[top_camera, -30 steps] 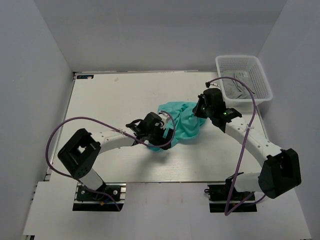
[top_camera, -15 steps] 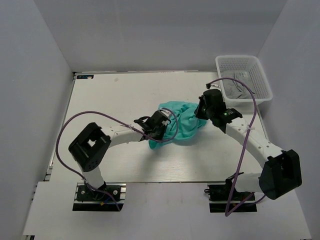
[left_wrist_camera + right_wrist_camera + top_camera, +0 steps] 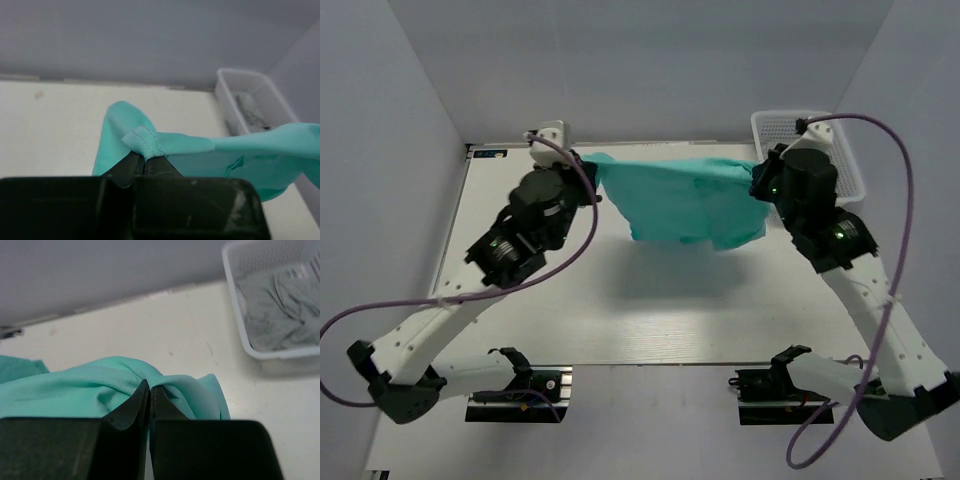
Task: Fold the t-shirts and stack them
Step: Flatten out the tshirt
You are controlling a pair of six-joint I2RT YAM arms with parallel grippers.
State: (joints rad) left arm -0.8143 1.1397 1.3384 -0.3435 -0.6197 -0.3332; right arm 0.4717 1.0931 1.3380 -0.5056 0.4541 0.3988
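A turquoise-green t-shirt (image 3: 680, 198) hangs stretched in the air above the far half of the table, held between both arms. My left gripper (image 3: 592, 168) is shut on its left end, pinching a hemmed edge (image 3: 145, 145). At the right end my right gripper (image 3: 760, 180) is shut on a fold of the same cloth (image 3: 150, 382). The cloth droops below the line between the two grips, with the t-shirt (image 3: 260, 160) spreading right in the left wrist view and the t-shirt (image 3: 60, 390) spreading left in the right wrist view.
A white mesh basket (image 3: 840, 130) stands at the far right corner, partly behind my right arm, with crumpled grey cloth (image 3: 280, 310) inside. The shirt's shadow falls on the white table (image 3: 620, 310). Grey walls close in the back and sides.
The left gripper shut on the shirt where it lay bunched mid-table. Both arms then rose and drew apart, lifting the shirt off the table and stretching it out.
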